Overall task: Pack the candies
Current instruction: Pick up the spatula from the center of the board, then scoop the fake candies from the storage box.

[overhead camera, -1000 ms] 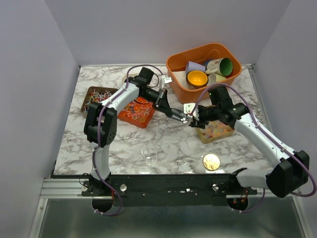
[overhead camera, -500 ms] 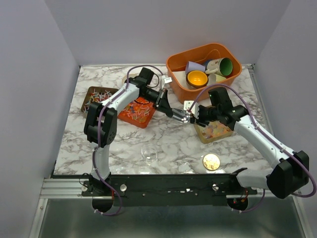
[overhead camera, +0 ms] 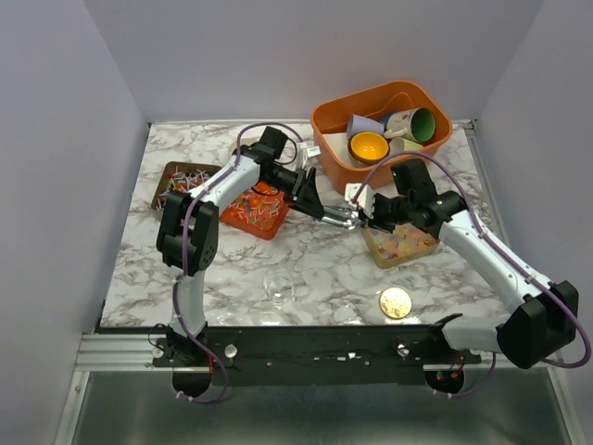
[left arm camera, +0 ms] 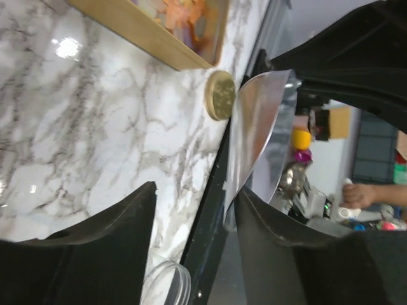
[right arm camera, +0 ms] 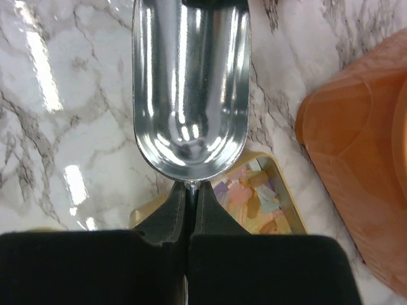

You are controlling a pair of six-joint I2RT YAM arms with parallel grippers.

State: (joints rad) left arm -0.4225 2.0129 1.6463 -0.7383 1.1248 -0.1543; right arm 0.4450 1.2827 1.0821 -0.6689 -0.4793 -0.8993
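Observation:
A shiny metal scoop (right arm camera: pixel 191 95) is held by its thin handle, with my right gripper (right arm camera: pixel 191 189) shut on it above the tan tray of pastel candies (right arm camera: pixel 254 190). My left gripper (left arm camera: pixel 191 210) is open, and the scoop's bowl (left arm camera: pixel 257 127) rests beside its right finger (left arm camera: pixel 286 248). In the top view the two grippers meet mid-table, left gripper (overhead camera: pixel 339 217) and right gripper (overhead camera: pixel 367 208), with the scoop (overhead camera: pixel 355 196) between them. Wrapped candies fill a brown tray (overhead camera: pixel 181 181) and a red tray (overhead camera: pixel 258 211); the pastel candies (overhead camera: pixel 403 243) lie under the right arm.
An orange bin (overhead camera: pixel 380 120) with coloured cups stands at the back right. A round gold disc (overhead camera: pixel 396 301) and a clear jar (overhead camera: pixel 278 287) sit near the front edge. In the right wrist view, the bin's wall (right arm camera: pixel 362 159) is close on the right.
My left gripper has opened and let go of the scoop. My right gripper has shut on the scoop's handle and shifted slightly to the right.

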